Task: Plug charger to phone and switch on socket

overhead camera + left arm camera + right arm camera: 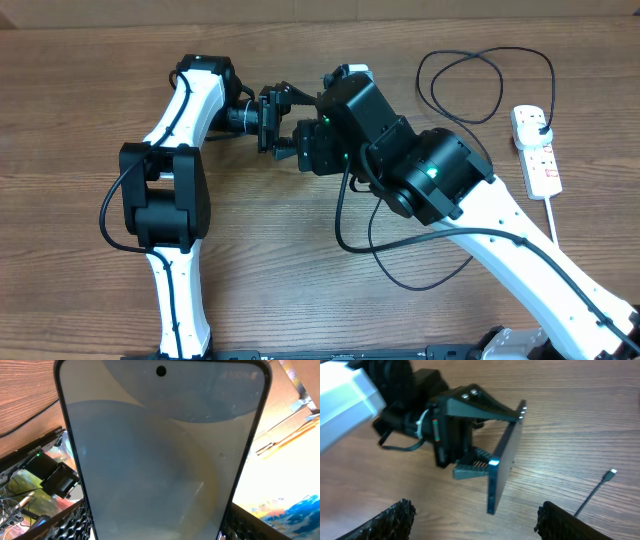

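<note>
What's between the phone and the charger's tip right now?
Nothing. Bare table separates the phone from the charger tip, shown in the right wrist view.

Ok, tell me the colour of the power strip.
White, with small red markings; the power strip shows best in the overhead view.

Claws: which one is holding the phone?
The left claw. It is clamped on the phone, which it holds edge-on. The right claw is wide open, with nothing between its fingers.
</note>
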You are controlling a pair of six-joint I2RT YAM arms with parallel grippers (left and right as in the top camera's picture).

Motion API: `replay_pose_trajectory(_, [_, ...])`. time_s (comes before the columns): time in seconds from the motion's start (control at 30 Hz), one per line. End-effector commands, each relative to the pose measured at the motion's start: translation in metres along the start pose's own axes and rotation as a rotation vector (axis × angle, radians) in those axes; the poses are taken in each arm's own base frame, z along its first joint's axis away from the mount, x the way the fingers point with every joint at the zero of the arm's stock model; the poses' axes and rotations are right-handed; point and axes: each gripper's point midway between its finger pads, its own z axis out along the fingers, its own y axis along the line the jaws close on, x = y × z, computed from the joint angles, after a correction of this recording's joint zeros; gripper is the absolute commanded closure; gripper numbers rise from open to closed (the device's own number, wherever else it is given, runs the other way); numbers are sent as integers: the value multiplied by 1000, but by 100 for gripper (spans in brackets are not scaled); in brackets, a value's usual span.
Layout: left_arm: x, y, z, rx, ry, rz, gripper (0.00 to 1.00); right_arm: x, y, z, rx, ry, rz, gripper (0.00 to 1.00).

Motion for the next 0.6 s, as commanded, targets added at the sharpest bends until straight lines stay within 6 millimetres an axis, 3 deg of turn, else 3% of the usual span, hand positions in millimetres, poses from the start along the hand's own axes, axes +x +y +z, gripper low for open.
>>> replay_pose_trajectory(0.0, [2, -13, -2, 48, 11, 37, 21, -6, -10, 12, 89, -36, 60, 23])
replay_pose_trajectory(0.1, [2, -13, -2, 48, 11, 36, 21, 1, -22, 33, 221, -40, 20, 26])
replay_pose_trajectory(0.23, [2, -13, -2, 48, 11, 29, 21, 16, -14, 60, 263, -13, -16, 26])
replay_pose_trajectory(0.37, [2, -13, -2, 48, 11, 29, 21, 17, -24, 68, 355, -49, 6, 26])
replay_pose_trajectory(0.57, [2, -13, -2, 49, 10, 29, 21, 12, -21, 69, 340, -73, 23, 31])
